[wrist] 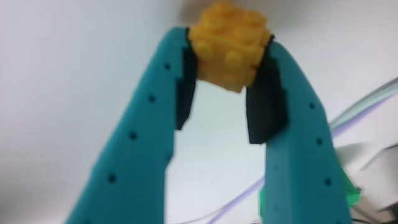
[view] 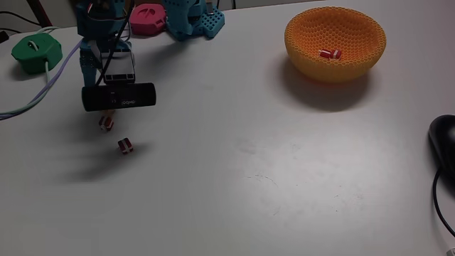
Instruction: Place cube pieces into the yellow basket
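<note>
In the wrist view my teal gripper (wrist: 229, 53) is shut on a small yellow-orange bumpy piece (wrist: 229, 40), pinched between its black pads (wrist: 266, 93) just above the white table. In the fixed view the arm (view: 106, 50) stands at the left with its black camera bar (view: 119, 97) hiding the fingers. Two red cube pieces with white bands lie on the table below it, one (view: 106, 123) just under the bar and one (view: 126, 146) a little nearer. The yellow basket (view: 334, 44) sits at the far right with a red-and-white cube piece (view: 329, 53) inside.
A green cabled puck (view: 35, 53) sits at the far left, its cables (view: 35, 99) trailing past the arm. A pink puck (view: 148, 18) and a blue base (view: 192, 21) stand behind. A black mouse (view: 444, 139) lies at the right edge.
</note>
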Controlling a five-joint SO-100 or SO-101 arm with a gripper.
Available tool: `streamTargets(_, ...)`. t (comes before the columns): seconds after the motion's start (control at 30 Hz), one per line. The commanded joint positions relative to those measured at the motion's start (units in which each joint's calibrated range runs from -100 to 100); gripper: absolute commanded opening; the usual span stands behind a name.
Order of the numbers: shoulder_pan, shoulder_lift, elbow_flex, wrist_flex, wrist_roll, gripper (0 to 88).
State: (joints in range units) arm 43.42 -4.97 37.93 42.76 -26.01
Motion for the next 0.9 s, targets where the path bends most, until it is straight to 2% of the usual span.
streamTargets(0.0,-6.7,-8.7,-9.1,11.6,1.7,0.0)
streamTargets(0.1,-17.4,-14.0,-19.0,31.3,2.3,0.0)
streamTargets(0.2,-34.8,-17.2,-23.2,46.6,-1.0,0.0)
streamTargets(0.37,-65.5,-17.9,-21.5,50.6,-11.0,0.0)
streamTargets(0.47,-76.3,-17.2,-21.5,48.6,-14.9,0.0)
streamTargets(0.7,-90.8,-16.4,-20.6,37.3,-19.7,0.0)
streamTargets(0.87,-99.1,-16.4,-10.2,19.0,-25.3,0.0)
